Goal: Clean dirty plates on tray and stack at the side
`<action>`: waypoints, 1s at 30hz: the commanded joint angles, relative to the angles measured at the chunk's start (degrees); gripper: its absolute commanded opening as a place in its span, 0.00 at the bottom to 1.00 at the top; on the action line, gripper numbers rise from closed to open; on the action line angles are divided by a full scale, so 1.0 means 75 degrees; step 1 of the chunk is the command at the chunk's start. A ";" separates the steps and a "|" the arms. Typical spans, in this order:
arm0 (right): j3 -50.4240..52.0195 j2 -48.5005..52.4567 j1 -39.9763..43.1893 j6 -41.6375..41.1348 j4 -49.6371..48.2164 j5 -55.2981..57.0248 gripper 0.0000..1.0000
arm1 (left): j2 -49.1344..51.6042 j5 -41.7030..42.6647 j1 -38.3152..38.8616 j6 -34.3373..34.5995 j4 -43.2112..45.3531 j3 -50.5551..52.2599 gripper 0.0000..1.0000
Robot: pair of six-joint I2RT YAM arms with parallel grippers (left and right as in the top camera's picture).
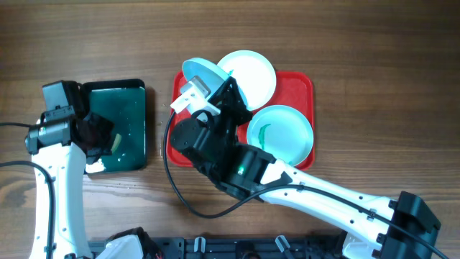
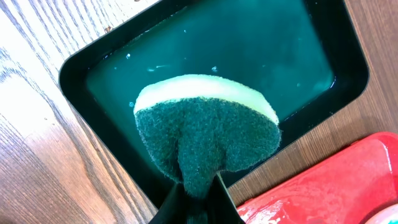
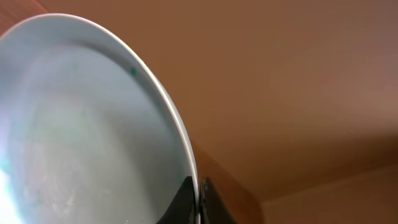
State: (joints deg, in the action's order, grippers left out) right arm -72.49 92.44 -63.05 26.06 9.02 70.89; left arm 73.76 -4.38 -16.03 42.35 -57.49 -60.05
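— What's on the table (image 1: 374, 43), biggest thing first?

— The red tray (image 1: 300, 85) sits in the middle. Just to its left is a smaller dark green tray (image 1: 129, 97) with what looks like liquid (image 2: 249, 56) standing in it. Two plates lie flat on the red one: a white plate (image 1: 253, 70) at the far edge and a pale cyan plate (image 1: 284, 133) on the near right, with a teal smear (image 1: 263, 134) at its centre.

— And the third plate?

— The other cyan plate (image 1: 203, 73) is up in the air over the red tray's far left corner, tipped steeply. The right gripper (image 3: 198, 200) has its fingers pinched together on the rim, one on each side of the edge.

— Is that grip safe?

— I'd be wary of it. The plate looks stiff, thin, light and glossy, though I can't tell what it's made of. The low rim is really the only place to take hold, but a pinch there leaves the whole disc hanging off one small patch. A hard scrub could swivel it or slide it out, more so once it's wet. I'd wipe gently and close to the held side.

— What about the left arm?

— The left gripper (image 2: 198, 202) is clamped on a sponge (image 2: 205, 130), with the green scouring face toward the camera and yellow foam behind it, poised over the green tray. The sponge is soft, so it should squash against the plate rather than knock it. The smallest thing I can see is a teal speck (image 3: 133, 71) near the lifted plate's rim.
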 commanded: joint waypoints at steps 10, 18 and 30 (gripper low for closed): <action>-0.0012 -0.0003 0.1192 -0.6671 0.2754 -0.4438 0.04 | 0.0085 0.0067 -0.0029 -0.0015 0.0003 0.0006 0.04; -0.0012 -0.0035 0.7437 -0.8740 0.3963 -0.9879 0.04 | 0.0085 0.0067 -0.0029 -0.0015 -0.0006 0.0006 0.04; 0.0746 0.0933 1.1301 -0.6481 0.3867 -1.0276 0.26 | 0.0085 0.0067 -0.0029 -0.0015 0.0026 0.0006 0.04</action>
State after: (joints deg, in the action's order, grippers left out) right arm -67.57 96.90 22.81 -23.55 38.70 -4.54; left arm 74.17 -3.95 -16.03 42.35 -57.45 -60.05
